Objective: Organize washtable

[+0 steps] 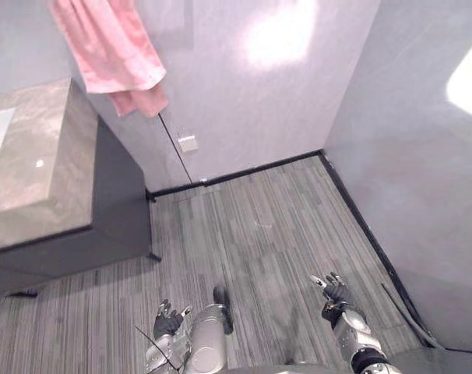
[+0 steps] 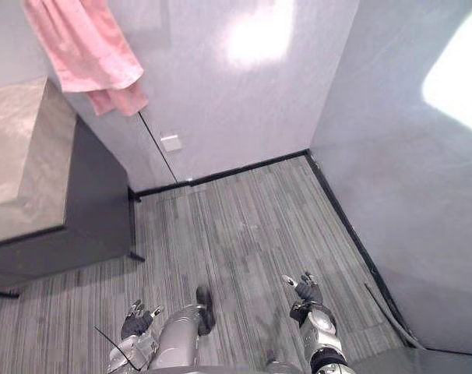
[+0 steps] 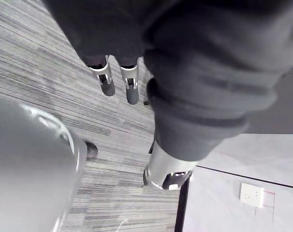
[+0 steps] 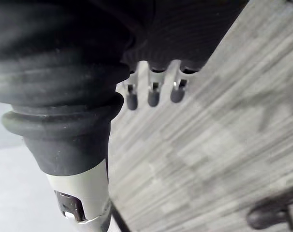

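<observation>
Towel [image 1: 111,54]: pink, hung above counter [image 1: 33,164]; likely soft, light, limp. Take your hold at lower hem. Left hand [image 1: 168,319], right hand [image 1: 332,288]: fingers spread, empty.

Overall level: bright, even indoor light across the floor [image 1: 259,226] in both eye views.
Glare, upper centre: a soft white patch on the back wall [image 1: 279,35] washes out the surface there.
Glare, upper right edge: a second bright patch lies on the side wall [image 1: 468,78].
Washtable top [image 1: 33,164]: pale sheen at the left of the frame, with one small bright spot.
Shade: the cabinet front [image 1: 115,202] below the top is dark.
Wrist views: the ribbed covers of the left hand [image 3: 106,79] and right hand [image 4: 153,94] are near black against the brightly lit floor. The silver fingers carry small highlights.
</observation>
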Controlling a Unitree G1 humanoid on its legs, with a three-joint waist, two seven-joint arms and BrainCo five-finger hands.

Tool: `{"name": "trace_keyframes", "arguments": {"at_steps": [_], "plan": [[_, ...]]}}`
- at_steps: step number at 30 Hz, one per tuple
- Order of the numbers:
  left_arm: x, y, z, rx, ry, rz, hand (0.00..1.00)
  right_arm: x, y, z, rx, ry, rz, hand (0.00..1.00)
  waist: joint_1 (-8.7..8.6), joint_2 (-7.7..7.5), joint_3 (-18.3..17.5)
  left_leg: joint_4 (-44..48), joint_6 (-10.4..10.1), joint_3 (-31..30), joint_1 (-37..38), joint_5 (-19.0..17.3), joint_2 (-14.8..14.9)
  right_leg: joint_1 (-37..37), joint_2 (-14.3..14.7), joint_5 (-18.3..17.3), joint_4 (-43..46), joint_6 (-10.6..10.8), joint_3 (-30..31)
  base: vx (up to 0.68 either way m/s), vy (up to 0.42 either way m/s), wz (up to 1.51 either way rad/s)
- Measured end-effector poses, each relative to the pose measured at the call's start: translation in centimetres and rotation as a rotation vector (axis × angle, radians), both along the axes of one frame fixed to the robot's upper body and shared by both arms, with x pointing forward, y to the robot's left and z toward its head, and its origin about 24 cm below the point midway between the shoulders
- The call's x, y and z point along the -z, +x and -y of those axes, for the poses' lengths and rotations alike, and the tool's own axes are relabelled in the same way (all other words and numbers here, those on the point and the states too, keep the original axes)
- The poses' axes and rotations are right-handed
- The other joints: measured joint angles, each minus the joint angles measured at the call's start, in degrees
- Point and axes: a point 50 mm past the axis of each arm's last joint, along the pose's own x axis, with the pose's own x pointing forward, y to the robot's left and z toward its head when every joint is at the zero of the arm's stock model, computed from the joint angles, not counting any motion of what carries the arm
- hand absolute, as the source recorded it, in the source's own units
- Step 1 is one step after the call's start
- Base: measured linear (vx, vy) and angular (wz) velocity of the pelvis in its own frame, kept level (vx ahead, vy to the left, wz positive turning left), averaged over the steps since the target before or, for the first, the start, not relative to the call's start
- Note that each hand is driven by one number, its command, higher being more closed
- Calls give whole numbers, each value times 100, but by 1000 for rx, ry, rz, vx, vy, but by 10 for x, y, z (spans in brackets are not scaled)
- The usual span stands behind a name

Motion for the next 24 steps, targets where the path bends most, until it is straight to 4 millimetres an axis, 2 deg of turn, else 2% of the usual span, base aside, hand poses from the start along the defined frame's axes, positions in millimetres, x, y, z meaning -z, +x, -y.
{"name": "trace_keyframes", "arguments": {"at_steps": [1, 2, 4, 5, 6, 7, 8, 9, 10, 11, 12, 13, 14, 16, 17, 18, 19, 20, 21, 22, 23, 24], "plan": [[0, 0, -1, -9, 2, 1, 0, 0, 0, -4, -12, 5, -1, 0, 16, -108, -31, 55, 157, 16, -29, 119, -82, 6, -72, -4, 16, -3, -35, 505, 284, -25], [-3, 6, -8, -17, 18, 18, 0, -1, 4, -11, -37, 8, 9, 0, 44, -271, -48, 245, 342, 53, -163, -27, -186, -87, -198, 132, 115, -79, -116, 487, 246, 14], [-4, 6, -13, -37, 25, 17, 0, -3, 8, -20, -49, 29, 20, 0, 65, -331, -50, 708, 636, 118, -197, -273, -253, -109, -404, 618, 370, 360, -64, 544, 292, 12], [-3, 3, -15, -54, 24, 12, 0, -3, 9, -21, -54, 35, 24, 0, 104, -343, -50, 881, 784, 188, -92, -448, -290, -82, -512, 791, 575, 492, -30, 575, 314, -8], [-3, 0, -17, -67, 26, 6, 0, -2, 8, -21, -57, 36, 23, 0, 174, -366, -83, 1017, 845, 289, 127, -690, -390, -90, -663, 949, 976, 657, -21, 376, 204, -10], [-2, -3, -18, -68, 29, 1, 0, -1, 5, -20, -55, 36, 17, 0, 186, -404, -152, 1028, 844, 323, 227, -802, -472, -159, -741, 959, 1287, 661, -31, 521, 279, 11], [-1, -8, -20, -67, 37, -12, 0, 2, 0, -19, -49, 36, 3, 0, 163, -449, -310, 983, 849, 308, 392, -1045, -655, -451, -922, 1021, 2143, 573, -43, 331, 176, 47], [-1, -8, -19, -58, 39, -15, 0, 4, -4, -16, -39, 35, -7, 0, 86, -449, -380, 863, 844, 191, 591, -1276, -813, -881, -1063, 1424, 3208, 570, -27, 508, 267, 73], [-1, -8, -19, -48, 44, -15, 0, 7, -10, -16, -31, 38, -25, 0, -7, -462, -376, 730, 885, 61, 745, -1338, -922, -1233, -1155, 1862, 4063, 550, 8, 332, 175, 71], [-1, -7, -19, -41, 44, -17, 0, 9, -14, -16, -30, 41, -37, 0, -31, -474, -372, 630, 906, -6, 883, -1370, -976, -1551, -1191, 1831, 4725, 544, 65, 391, 186, 59], [0, -8, -18, -26, 46, -25, 0, 11, -17, -17, -31, 46, -48, 0, -55, -465, -360, 353, 908, -135, 1250, -1371, -1079, -2048, -1264, 1460, 5759, 373, 62, 447, 170, 52], [1, -11, -16, -10, 51, -38, 0, 14, -23, -17, -33, 44, -64, 0, -134, -376, -325, 28, 907, -268, 1768, -1370, -1116, -2353, -1270, 1027, 6312, 28, -176, 378, 132, 45], [1, -13, -16, 0, 56, -44, 0, 15, -27, -17, -34, 43, -69, 0, -151, -333, -316, -127, 907, -324, 2023, -1370, -1123, -2495, -1261, 841, 6417, -127, -305, 445, 130, 38], [0, -11, -14, 27, 66, -39, 0, 16, -35, -18, -53, 40, -67, 0, -208, -268, -297, -501, 906, -544, 2546, -1370, -1176, -3121, -1151, 326, 6162, -185, -636, 332, 46, 53], [-2, -7, -14, 44, 72, -28, 0, 15, -36, -19, -62, 42, -59, 0, -309, -326, -319, -574, 909, -743, 2647, -1373, -1202, -3372, -1063, 181, 5767, -167, -693, 343, -72, 108], [-3, 0, -12, 57, 71, -11, 0, 14, -36, -18, -62, 40, -54, 0, -450, -334, -304, -657, 896, -999, 2781, -1379, -1185, -3585, -845, 126, 4852, -125, -659, 432, -140, 126], [-4, 3, -8, 72, 72, -4, 0, 14, -37, -17, -57, 36, -49, 0, -463, -314, -300, -682, 802, -1119, 2900, -1435, -1116, -3626, -609, 178, 3719, -61, -565, 391, -148, 104], [-4, 4, -7, 81, 74, -3, 0, 13, -37, -16, -55, 35, -47, 0, -460, -309, -293, -691, 716, -1163, 2972, -1491, -1090, -3628, -523, 266, 3214, -28, -523, 366, -178, 71], [-4, 5, -4, 86, 71, 2, 0, 14, -39, -17, -50, 39, -49, 0, -421, -342, -306, -671, 608, -1257, 3106, -1657, -1055, -3611, -392, 570, 2332, -34, -431, 373, -213, 51], [-4, 2, -3, 86, 76, -2, 0, 14, -39, -19, -50, 45, -49, 0, -428, -382, -327, -561, 526, -1370, 3177, -1834, -1046, -3602, -353, 753, 1955, -53, -312, 378, -238, 65], [-4, 1, -3, 87, 76, -2, 0, 13, -41, -20, -46, 46, -42, 0, -431, -411, -345, -314, 454, -1531, 3165, -2107, -1025, -3597, -356, 891, 1963, -108, -162, 416, -303, 74], [-5, 2, -1, 96, 77, 1, 0, 11, -43, -18, -40, 41, -31, 0, -440, -368, -343, 3, 390, -1675, 3143, -2384, -943, -3612, -337, 1061, 2285, -261, -196, 423, -320, 88]]}}
